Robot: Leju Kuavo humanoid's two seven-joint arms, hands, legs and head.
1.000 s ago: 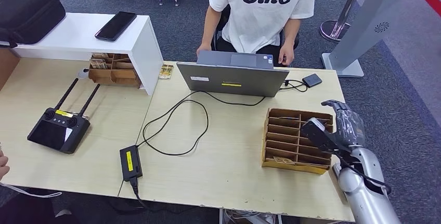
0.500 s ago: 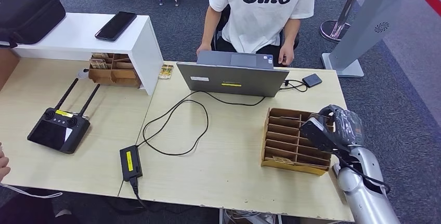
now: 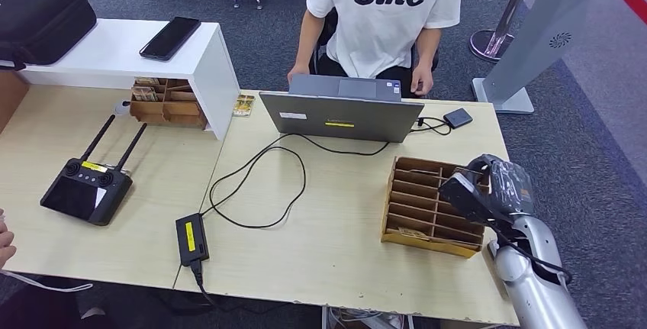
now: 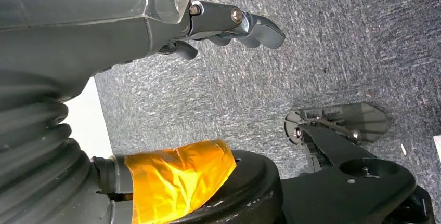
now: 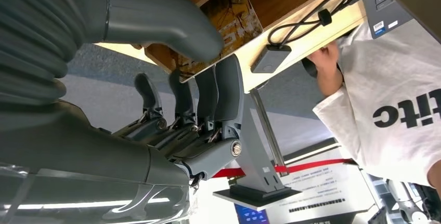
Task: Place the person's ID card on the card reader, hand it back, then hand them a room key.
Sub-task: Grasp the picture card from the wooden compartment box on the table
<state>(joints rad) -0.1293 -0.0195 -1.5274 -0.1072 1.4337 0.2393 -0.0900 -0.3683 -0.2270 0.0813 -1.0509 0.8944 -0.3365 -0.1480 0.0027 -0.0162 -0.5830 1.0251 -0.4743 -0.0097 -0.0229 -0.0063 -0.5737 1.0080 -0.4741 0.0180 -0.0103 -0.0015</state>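
Here, the wooden table (image 3: pixel 328 253) carries a laptop (image 3: pixel 341 115) before the seated person (image 3: pixel 385 16). The cardboard slot organizer (image 3: pixel 431 205) sits at the table's right end. Right hand (image 3: pixel 488 188) hovers over its right edge, fingers apart, holding nothing. Left hand (image 4: pixel 229 21) hangs above carpet, empty, fingers loosely extended. Room key not discernible.

Matt pale wood-look table (image 3: pixel 328 222); brown slotted organizer (image 3: pixel 427 207), probably cardboard; glossy silver arm (image 3: pixel 538 283).
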